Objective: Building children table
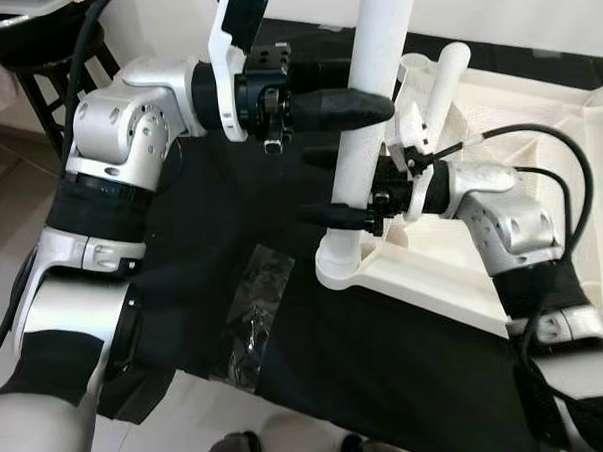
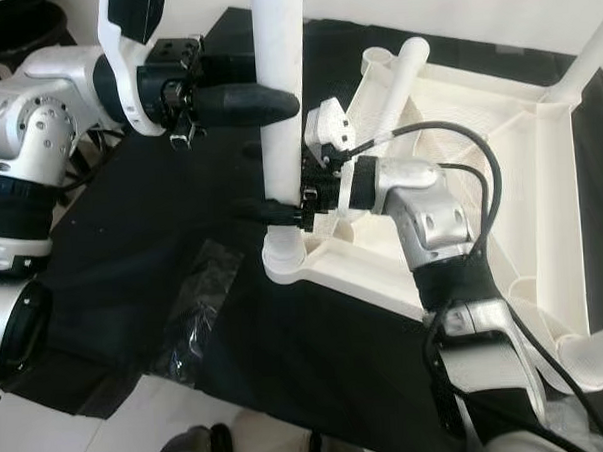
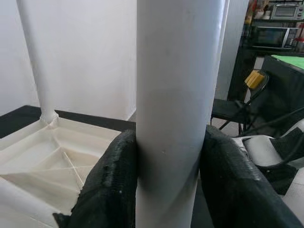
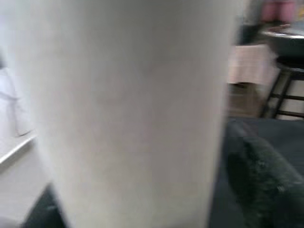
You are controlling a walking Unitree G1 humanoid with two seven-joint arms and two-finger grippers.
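Observation:
A white plastic tabletop (image 1: 484,278) lies upside down on a black cloth. A white table leg (image 1: 370,83) stands upright in its near-left corner socket (image 1: 338,266). My left gripper (image 1: 366,101) is shut on the leg high up, one black finger (image 1: 341,107) crossing in front of it. My right gripper (image 1: 345,187) is open around the same leg lower down, just above the socket. In the left wrist view the leg (image 3: 175,95) sits tight between both fingers (image 3: 111,180). The right wrist view has the leg (image 4: 128,109) very close, with one finger (image 4: 259,180) beside it.
More white legs stand in other corners of the tabletop (image 2: 405,71), (image 2: 590,63), (image 2: 598,358). A clear plastic bag (image 1: 250,313) lies on the black cloth (image 1: 193,271) left of the socket. A dark stool (image 1: 34,67) stands at the far left.

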